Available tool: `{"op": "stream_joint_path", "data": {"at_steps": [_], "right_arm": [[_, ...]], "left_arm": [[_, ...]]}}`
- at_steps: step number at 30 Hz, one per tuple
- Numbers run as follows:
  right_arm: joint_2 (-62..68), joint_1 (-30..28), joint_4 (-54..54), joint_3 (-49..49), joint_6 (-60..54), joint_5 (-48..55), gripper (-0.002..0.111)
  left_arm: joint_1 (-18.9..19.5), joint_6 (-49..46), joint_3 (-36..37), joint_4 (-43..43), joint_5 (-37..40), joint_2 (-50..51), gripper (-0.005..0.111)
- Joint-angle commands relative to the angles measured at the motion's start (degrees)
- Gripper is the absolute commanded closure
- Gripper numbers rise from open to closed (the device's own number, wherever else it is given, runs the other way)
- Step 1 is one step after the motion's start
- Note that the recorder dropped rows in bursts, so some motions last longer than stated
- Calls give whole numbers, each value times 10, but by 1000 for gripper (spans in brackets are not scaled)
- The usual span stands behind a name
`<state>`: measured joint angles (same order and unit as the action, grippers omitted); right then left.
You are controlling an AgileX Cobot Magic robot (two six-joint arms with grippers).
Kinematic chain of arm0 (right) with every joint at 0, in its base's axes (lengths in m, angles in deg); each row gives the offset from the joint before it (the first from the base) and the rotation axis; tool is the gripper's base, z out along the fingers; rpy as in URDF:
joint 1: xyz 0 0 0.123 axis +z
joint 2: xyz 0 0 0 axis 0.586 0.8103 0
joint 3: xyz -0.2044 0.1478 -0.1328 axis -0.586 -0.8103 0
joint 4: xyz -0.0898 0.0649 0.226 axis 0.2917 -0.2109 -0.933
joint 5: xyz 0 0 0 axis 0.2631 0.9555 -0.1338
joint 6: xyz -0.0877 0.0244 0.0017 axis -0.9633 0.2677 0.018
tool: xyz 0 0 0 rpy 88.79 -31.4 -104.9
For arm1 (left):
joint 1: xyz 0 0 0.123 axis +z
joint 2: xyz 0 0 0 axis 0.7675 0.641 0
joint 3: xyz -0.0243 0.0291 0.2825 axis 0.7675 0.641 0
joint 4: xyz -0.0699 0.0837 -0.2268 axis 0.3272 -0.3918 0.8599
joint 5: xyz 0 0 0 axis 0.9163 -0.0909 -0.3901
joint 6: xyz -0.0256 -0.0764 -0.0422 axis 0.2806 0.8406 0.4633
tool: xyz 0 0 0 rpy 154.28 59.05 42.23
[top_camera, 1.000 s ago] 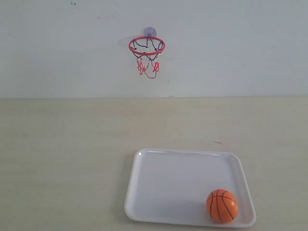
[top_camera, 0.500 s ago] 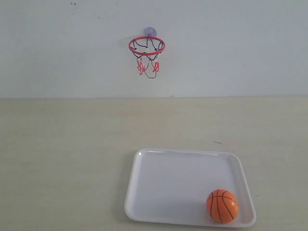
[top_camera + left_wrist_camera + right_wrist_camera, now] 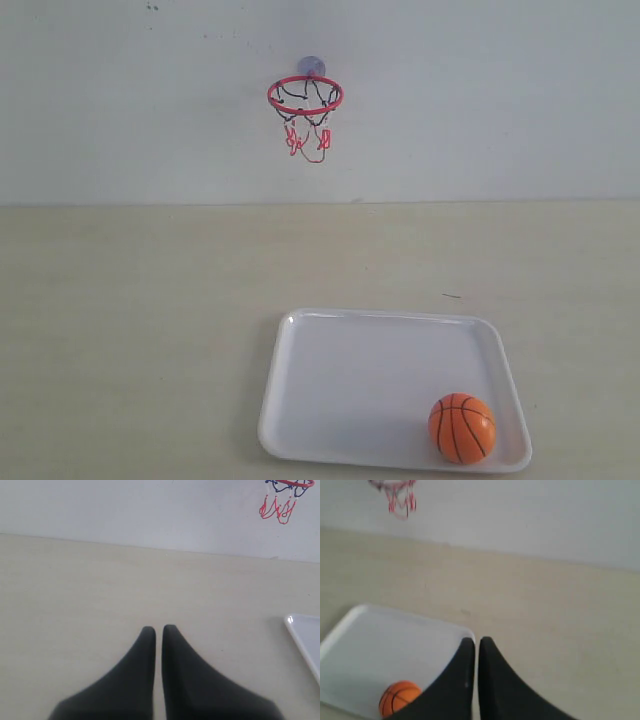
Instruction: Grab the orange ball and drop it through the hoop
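Note:
The orange ball (image 3: pixel 462 428) rests in the near right corner of a white tray (image 3: pixel 330 360); the right wrist view also shows the ball (image 3: pixel 397 697) beside one dark finger. The hoop (image 3: pixel 305 95), red ring with black-and-red net, hangs on the back wall by its suction cup; part of the hoop's net (image 3: pixel 279 507) shows in the left wrist view and the hoop (image 3: pixel 395 492) in the right. My left gripper (image 3: pixel 159 629) is shut and empty above bare table. My right gripper (image 3: pixel 476 641) is shut and empty above the tray's edge. Neither arm appears in the exterior view.
The beige table (image 3: pixel 130 320) runs back to a pale wall (image 3: pixel 500 100). A corner of the white tray (image 3: pixel 305 640) lies beside the left gripper. A small dark mark (image 3: pixel 452 296) sits on the table behind the tray.

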<state>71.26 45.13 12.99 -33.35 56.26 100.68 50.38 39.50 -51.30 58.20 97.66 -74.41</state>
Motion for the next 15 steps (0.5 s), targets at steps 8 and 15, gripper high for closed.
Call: {"op": "stream_joint_path", "data": {"at_steps": [8,15], "right_arm": [[280,-1,-169,87,-8,-87,106],[439,17,-176,192,-145,201,106]], "left_arm": [[-2,4,2,-5,0,-2,103],[-2,4,2,-5,0,-2,103]]}}
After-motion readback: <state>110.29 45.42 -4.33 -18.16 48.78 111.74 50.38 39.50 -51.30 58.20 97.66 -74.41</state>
